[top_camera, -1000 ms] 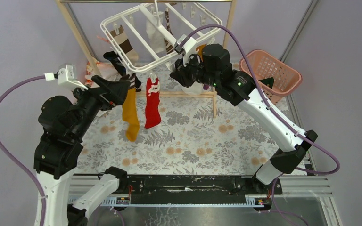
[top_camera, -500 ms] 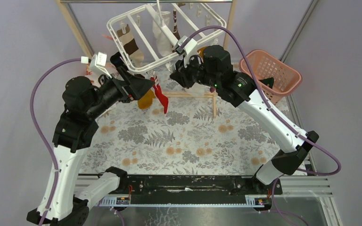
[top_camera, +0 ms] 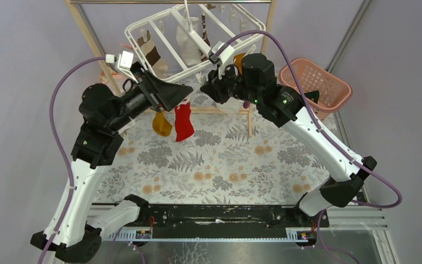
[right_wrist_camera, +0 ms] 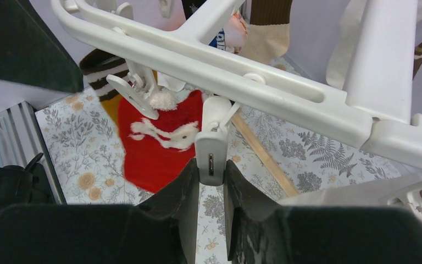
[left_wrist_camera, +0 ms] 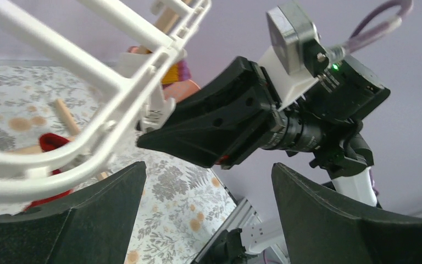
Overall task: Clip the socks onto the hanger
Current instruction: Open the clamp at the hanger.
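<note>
From above, the hanger (top_camera: 137,25) is seen tilted under the wooden rack (top_camera: 88,36), over a floral cloth (top_camera: 225,159). A brown-striped sock (top_camera: 153,54) and a white sock (top_camera: 189,44) are hung within the frame. A red sock (top_camera: 184,122) and an orange sock (top_camera: 161,124) are hung below its near edge. The left gripper (top_camera: 178,98) is held at that edge, with the right gripper (top_camera: 207,88) close beside it. A pink basket (top_camera: 329,93) is set at the right.

In the left wrist view, the fingers (left_wrist_camera: 104,209) are spread wide with nothing held between them. The hanger's rim is seen just above, and the right gripper beyond it.

In the right wrist view, the right gripper is clenched on a clip (right_wrist_camera: 211,146) hung from the hanger's bar. The red sock is held by a neighbouring clip (right_wrist_camera: 134,91).
</note>
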### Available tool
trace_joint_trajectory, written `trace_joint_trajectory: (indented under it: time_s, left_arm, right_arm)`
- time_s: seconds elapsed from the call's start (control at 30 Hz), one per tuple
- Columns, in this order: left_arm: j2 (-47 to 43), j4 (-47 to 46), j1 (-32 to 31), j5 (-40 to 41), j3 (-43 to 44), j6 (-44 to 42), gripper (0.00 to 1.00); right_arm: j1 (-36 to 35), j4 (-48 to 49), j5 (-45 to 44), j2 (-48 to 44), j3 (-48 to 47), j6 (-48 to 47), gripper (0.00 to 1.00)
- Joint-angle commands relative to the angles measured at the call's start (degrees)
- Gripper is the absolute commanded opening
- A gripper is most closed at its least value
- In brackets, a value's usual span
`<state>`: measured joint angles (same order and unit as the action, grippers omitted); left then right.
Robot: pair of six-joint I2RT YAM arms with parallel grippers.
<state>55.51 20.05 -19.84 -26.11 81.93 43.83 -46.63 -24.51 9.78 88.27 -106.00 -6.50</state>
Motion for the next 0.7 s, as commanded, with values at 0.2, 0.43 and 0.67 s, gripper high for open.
trace_joint_trajectory:
  time_s: [0.2, 0.43, 0.67]
  left_arm:
    - [4.9, -7.2, -9.0, 5.6, 0.6, -2.7, 0.91]
    - [1.7, -12.9, -9.2, 14.2, -5.8, -2.6, 0.91]
    - [3.8, -14.9, -9.2, 17.6, -6.2, -2.4, 0.88]
  right_arm:
    - [0.0, -1.0, 3.0, -0.9, -0.3, 1.3, 0.0]
    - [0.0, -1.7, 3.1, -1.1, -0.5, 1.2, 0.0]
    - [0.0, -1.7, 3.7, -1.1, 0.3, 1.6, 0.0]
